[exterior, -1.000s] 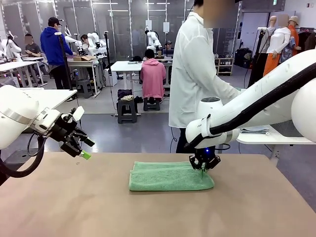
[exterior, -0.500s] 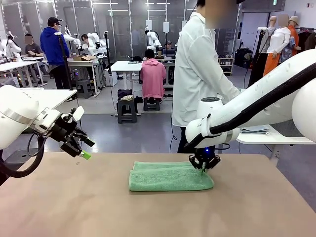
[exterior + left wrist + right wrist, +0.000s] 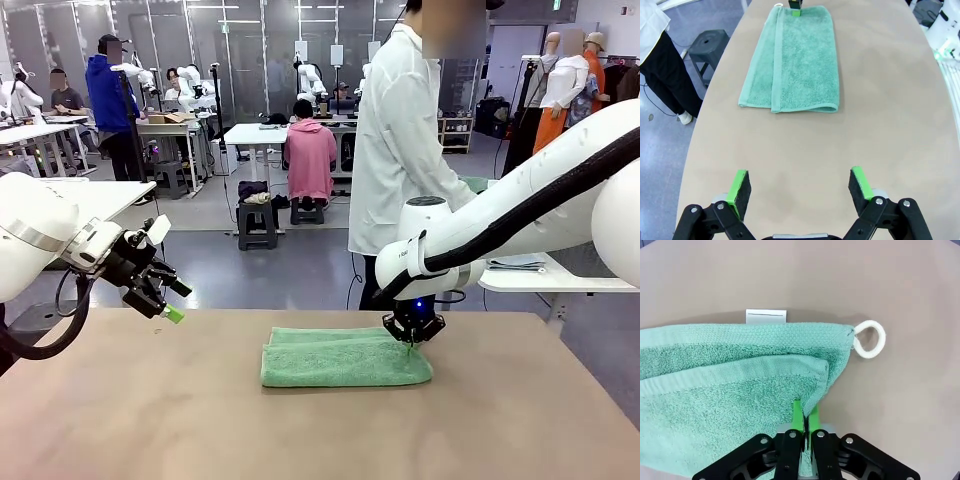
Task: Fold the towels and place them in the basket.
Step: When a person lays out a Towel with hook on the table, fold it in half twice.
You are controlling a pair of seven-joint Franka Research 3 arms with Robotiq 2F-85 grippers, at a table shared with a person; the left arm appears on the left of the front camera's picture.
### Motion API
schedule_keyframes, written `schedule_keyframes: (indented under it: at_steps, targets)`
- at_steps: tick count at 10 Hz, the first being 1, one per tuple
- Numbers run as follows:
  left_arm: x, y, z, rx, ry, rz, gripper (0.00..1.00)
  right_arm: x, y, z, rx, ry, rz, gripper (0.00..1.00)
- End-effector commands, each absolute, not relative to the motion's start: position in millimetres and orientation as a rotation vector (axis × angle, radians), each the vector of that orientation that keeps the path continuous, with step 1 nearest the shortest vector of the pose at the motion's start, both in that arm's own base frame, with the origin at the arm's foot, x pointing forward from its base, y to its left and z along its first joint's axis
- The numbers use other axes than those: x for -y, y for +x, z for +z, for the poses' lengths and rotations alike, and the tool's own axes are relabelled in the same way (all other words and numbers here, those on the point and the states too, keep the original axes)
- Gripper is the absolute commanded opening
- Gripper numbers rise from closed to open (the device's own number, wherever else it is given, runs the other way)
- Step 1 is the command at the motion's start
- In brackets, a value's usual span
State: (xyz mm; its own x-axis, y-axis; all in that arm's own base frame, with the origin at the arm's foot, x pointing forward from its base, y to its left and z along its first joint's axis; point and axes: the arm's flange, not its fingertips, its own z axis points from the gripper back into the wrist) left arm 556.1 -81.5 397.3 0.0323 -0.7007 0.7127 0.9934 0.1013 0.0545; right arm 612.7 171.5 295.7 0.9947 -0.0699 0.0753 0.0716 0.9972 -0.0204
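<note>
Here's the mint green towel (image 3: 345, 357), lying flat in the middle of the table (image 3: 150, 420) and already doubled over lengthwise, one long layer on top of the other. The right fingers (image 3: 799, 415) are down at its right-hand end, pressed tight together with the corner of the upper layer pinched between the green pads. That grip sits just inside the end where the white hanging loop (image 3: 870, 339) and the label (image 3: 766, 316) stick out. It looks like a deliberate choice: take the end by a corner, and the cloth can be lifted and carried across for another fold. In the front view the right fingers (image 3: 413, 338) sit low on the cloth, nearly at table height.

Over on the other side, the left fingers (image 3: 740, 186) are spread wide and holding nothing. They hover above bare table, aimed along the towel (image 3: 795, 65) but well apart from its near end, probably on standby to pin it or take a corner.

The person (image 3: 400, 150) stands at the far side, hands off the cloth. My read is a fold in progress, with the basket step to come.
</note>
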Motion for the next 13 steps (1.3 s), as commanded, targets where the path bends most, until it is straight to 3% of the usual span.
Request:
schedule_keyframes:
  at_steps: [1,6,10,13]
  targets:
    - [81.5,556.5,397.5,0.684,-0.538,-1.407,0.99,-169.0,601.8,307.1,0.086,-0.007,-0.06,0.0]
    - [81.5,556.5,397.5,0.684,-0.538,-1.407,0.99,-290.9,581.8,382.1,0.17,-0.085,-0.043,0.0]
    - [81.5,556.5,397.5,0.684,-0.538,-1.407,0.99,-402.5,603.6,355.5,0.111,0.002,-0.037,0.0]
    - [81.5,556.5,397.5,0.684,-0.538,-1.407,0.99,-432.4,608.3,340.2,0.145,0.096,-0.049,0.0]
